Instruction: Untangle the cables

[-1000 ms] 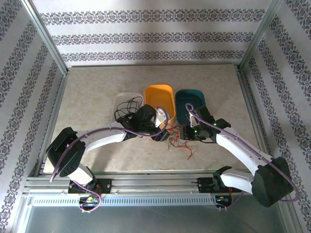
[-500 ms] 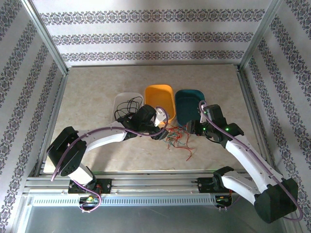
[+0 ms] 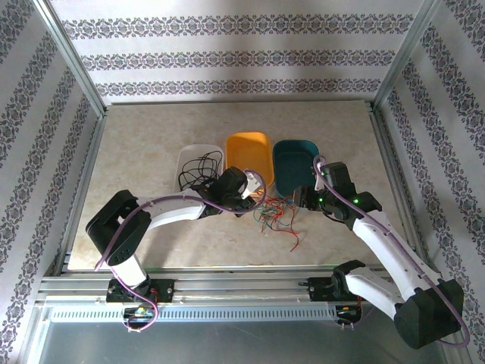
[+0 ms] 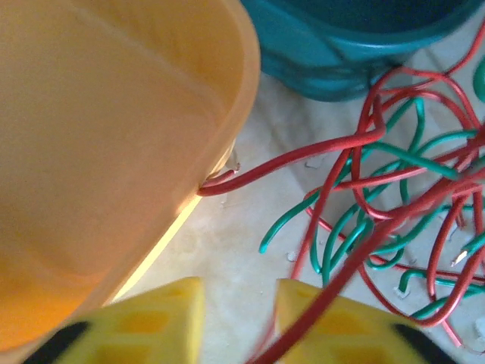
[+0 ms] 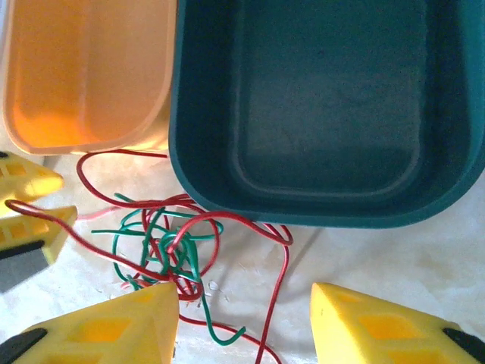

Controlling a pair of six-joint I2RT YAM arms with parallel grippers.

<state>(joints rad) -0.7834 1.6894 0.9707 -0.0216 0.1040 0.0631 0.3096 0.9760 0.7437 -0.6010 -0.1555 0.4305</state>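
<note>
Several thin red and green cables (image 3: 274, 214) are seen tangled on the table (image 3: 151, 136), just beside the near ends of the orange tub (image 3: 248, 152) and teal tub (image 3: 294, 163). The left gripper (image 4: 239, 322) is set narrowly about one red strand, though a firm hold cannot be confirmed. The right gripper (image 5: 244, 322) is held open and empty above the tangle. Light, limp and springy, the cables are judged best pinched near a free end.
</note>
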